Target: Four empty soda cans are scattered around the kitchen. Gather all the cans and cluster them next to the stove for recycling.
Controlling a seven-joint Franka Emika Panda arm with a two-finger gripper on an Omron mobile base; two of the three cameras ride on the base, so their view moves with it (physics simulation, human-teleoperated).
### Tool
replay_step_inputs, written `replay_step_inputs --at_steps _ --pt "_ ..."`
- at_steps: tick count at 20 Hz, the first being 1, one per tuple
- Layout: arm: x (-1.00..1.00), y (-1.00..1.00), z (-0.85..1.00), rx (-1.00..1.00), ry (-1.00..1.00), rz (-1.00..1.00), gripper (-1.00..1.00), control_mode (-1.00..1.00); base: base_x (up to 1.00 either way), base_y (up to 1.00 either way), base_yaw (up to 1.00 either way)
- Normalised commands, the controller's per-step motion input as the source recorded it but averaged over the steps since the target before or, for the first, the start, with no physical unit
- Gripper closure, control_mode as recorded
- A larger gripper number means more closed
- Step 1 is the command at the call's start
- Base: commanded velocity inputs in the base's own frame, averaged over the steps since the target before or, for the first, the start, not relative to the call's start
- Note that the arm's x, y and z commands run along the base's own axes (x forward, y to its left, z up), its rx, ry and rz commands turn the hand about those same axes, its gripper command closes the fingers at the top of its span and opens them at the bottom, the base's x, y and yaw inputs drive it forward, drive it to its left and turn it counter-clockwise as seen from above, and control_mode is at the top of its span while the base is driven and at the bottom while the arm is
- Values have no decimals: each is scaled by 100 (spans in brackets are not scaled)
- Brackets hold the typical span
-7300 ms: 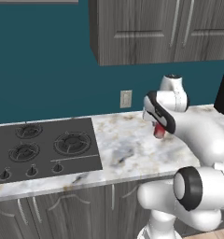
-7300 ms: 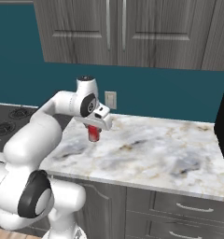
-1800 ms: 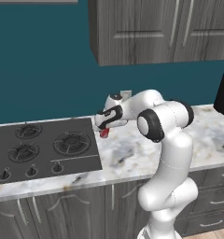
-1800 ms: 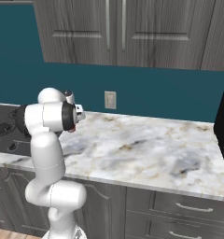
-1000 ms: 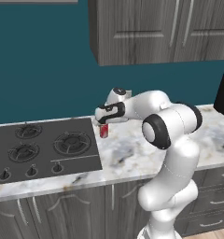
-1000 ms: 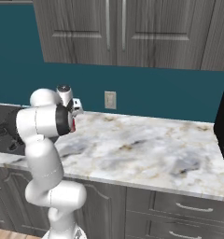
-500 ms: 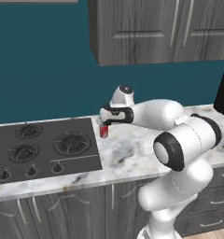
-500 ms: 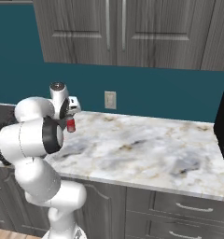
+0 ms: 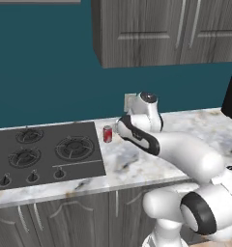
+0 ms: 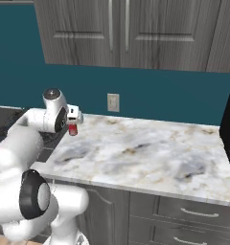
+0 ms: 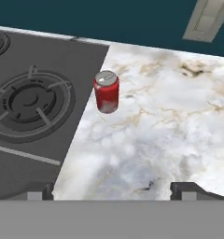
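One red soda can [image 9: 107, 134] stands upright on the marble counter [image 9: 137, 159], just beside the right edge of the stove [image 9: 45, 152], near the stove's back right corner. In the hand view the can [image 11: 106, 91] shows its silver top and sits on the marble with a thin strip of counter between it and the stove's dark edge [image 11: 62, 116]; whether it touches that edge I cannot tell.

The nearest burner [image 11: 29, 103] lies left of the can in the hand view. Knobs [image 9: 32, 176] run along the stove's front edge, well apart from the can.

Gripper [image 11: 111, 190]: the two fingertips [image 11: 188, 189] rise at opposite sides of the hand view's bottom, spread wide, nothing between them but bare marble. Can stands free, clear of both tips, farther out along the hand's line of sight. In the right base view the can [image 10: 73, 129] peeks out red below the white hand.

A wall outlet [image 10: 113, 102] sits on the teal backsplash, to the right of the can and behind the counter. Grey wall cabinets [image 10: 121, 33] hang above the counter.
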Motion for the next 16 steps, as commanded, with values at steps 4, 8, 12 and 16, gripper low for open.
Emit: replay_step_inputs --at_steps 4,8,12,16 --pt "-80 -31 37 10 -3 -14 -100 -100 0 0 0" --pt "-80 -27 32 8 -5 -11 -100 -100 0 0 0" --pt "-78 -30 29 11 -1 -12 -100 -100 0 0 0" --pt "-78 -32 18 10 0 -13 -100 -100 0 0 0"
